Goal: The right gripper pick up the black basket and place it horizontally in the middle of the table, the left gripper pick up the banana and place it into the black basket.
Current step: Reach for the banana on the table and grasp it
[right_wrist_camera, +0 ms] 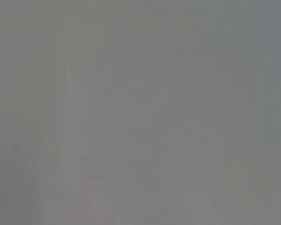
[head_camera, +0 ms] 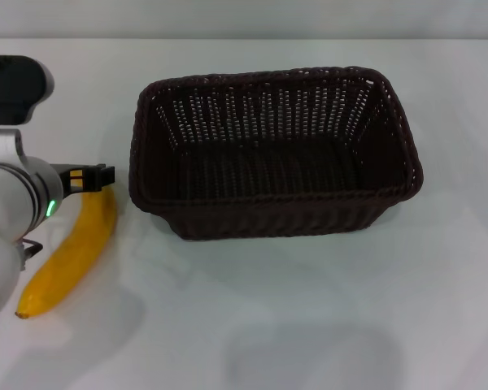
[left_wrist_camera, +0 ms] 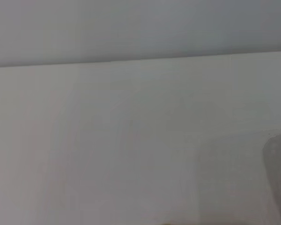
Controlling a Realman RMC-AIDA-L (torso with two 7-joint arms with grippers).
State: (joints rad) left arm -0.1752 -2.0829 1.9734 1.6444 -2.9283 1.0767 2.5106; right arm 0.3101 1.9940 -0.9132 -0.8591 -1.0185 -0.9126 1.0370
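Here the banana (head_camera: 71, 252) lies diagonally, dark tip nearest; left tool (head_camera: 88, 177) state unclear

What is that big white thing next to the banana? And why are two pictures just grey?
That white thing is a robot's left arm; its grabbing tool sits right at the banana's top end. Whether it is open or closed, and whether it is gripping the banana, is unclear. This picture comes from a camera on the robot's head, looking down at a white table. The black basket lies in the middle, empty. The other two pictures come from cameras on the robot's wrists: the left shows bare table, the right only grey. The right arm isn't visible.
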